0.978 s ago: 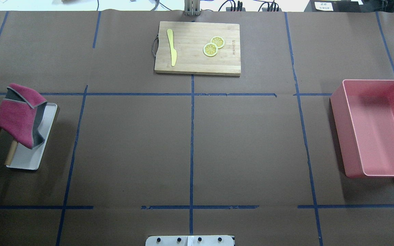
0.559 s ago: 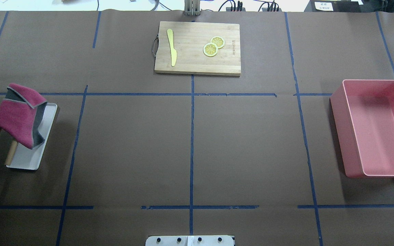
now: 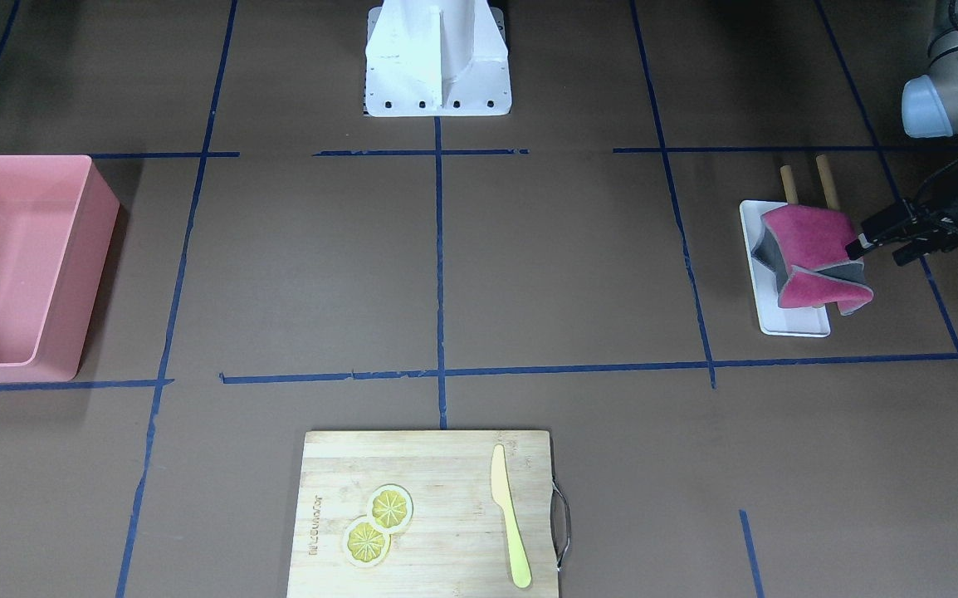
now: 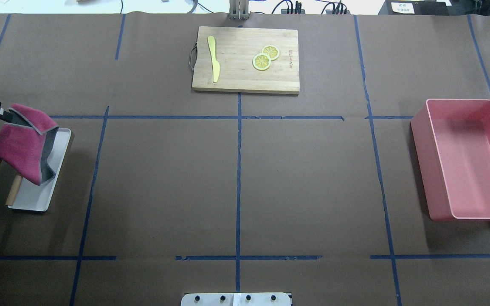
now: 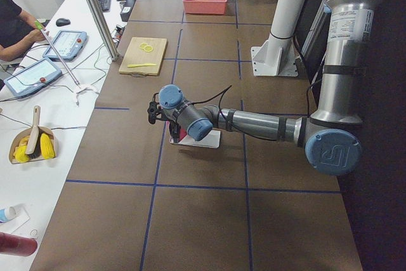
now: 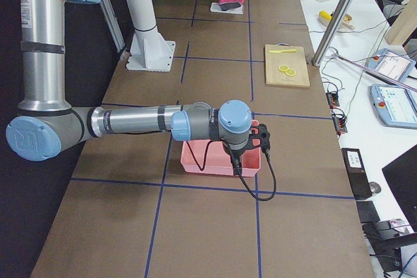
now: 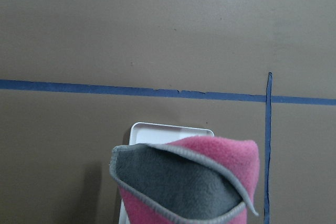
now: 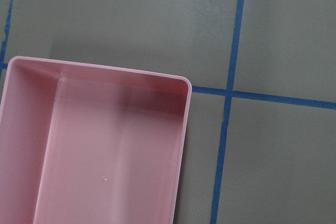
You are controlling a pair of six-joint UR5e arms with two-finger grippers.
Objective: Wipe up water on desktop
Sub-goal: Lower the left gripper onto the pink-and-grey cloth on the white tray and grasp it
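A: Item, wiping; progress?

B: Not begun; pink cloth (image 4: 24, 146) draped on its rack over the white tray (image 4: 37, 199), at the left end of the surface (image 4: 164, 182); left tool (image 3: 876, 246) just beside it, jaws apart, empty; right tool (image 6: 262, 140) over the pink bin (image 4: 470, 161), empty, whether jaws are open or closed cannot be told; no water discernible.

A: Obstructions?

B: Cutting board (image 4: 245, 76) with knife (image 4: 214, 59) and lemon slices (image 4: 265, 57), far edge; well apart.
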